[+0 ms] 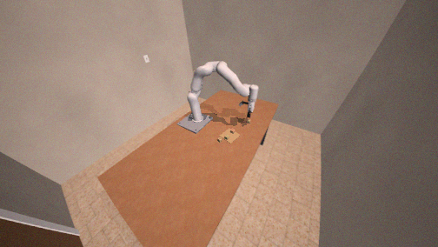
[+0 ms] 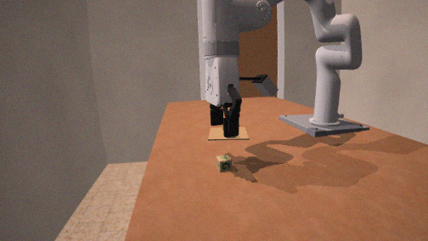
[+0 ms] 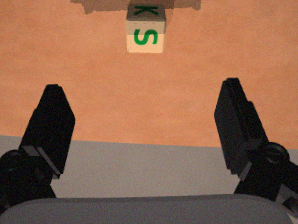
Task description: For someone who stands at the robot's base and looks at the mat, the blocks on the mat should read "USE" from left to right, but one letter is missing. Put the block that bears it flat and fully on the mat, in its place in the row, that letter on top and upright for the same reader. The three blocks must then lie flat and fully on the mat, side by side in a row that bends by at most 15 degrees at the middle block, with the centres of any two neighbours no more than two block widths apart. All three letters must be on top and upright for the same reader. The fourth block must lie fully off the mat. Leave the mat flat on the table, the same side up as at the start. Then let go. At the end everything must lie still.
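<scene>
Brown counter (image 2: 297,204) carries a block (image 2: 223,163) lying off the tan mat (image 2: 216,135), an S on its near face in the wrist view. Wide and empty, the claw (image 2: 225,120) hangs above it, hiding the mat's blocks in the exterior view; they are too small to read from the top.

Plain grey-beige walls (image 1: 78,87); tan tiled floor (image 1: 278,196); long brown table (image 1: 182,183); small wall plate (image 1: 146,58).
</scene>
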